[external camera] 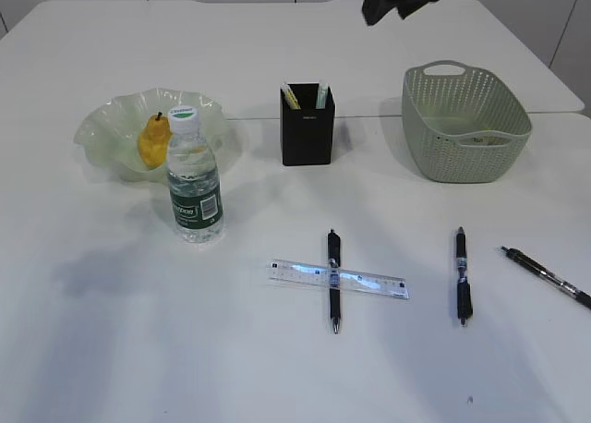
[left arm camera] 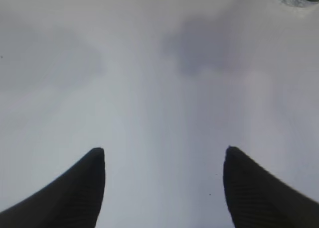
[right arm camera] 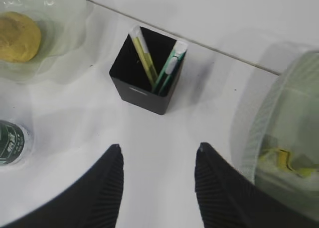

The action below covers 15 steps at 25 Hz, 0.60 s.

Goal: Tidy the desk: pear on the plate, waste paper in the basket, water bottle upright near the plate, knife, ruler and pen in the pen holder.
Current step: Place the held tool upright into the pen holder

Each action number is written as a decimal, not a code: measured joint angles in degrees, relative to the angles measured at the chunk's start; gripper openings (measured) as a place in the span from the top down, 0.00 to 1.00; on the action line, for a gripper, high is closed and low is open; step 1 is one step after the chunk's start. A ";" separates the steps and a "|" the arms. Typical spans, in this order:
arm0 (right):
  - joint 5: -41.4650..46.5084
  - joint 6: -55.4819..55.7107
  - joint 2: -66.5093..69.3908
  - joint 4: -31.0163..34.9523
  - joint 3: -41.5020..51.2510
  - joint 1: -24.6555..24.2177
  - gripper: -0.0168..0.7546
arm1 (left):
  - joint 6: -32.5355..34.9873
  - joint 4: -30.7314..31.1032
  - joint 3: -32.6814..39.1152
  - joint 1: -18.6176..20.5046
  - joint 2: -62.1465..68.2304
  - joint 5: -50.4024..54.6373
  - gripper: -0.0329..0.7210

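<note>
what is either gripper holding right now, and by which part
Nothing is held. The left gripper is open over bare white table; the right gripper is open above the matte black square pen holder.

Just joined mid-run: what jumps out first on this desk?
The clear ruler lying crosswise over a black pen at front centre, with two more pens loose to its right. Behind, the pear already sits in the plate, the water bottle upright in front of it, and the black pen holder mid-table.
</note>
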 joint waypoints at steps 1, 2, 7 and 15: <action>0.67 0.00 -1.96 0.00 0.74 -0.42 0.52 | 0.00 0.00 0.00 0.00 0.00 -0.02 0.27; 1.01 0.00 -3.98 0.00 1.47 -0.84 0.52 | 0.00 0.00 0.00 0.00 0.00 0.13 0.27; 3.07 0.00 -12.34 0.00 10.06 -2.58 0.52 | 0.00 0.00 0.00 0.00 0.00 0.37 0.27; 7.87 0.12 -19.36 1.74 28.11 -2.85 0.52 | 0.00 0.00 0.00 0.00 0.00 0.37 0.27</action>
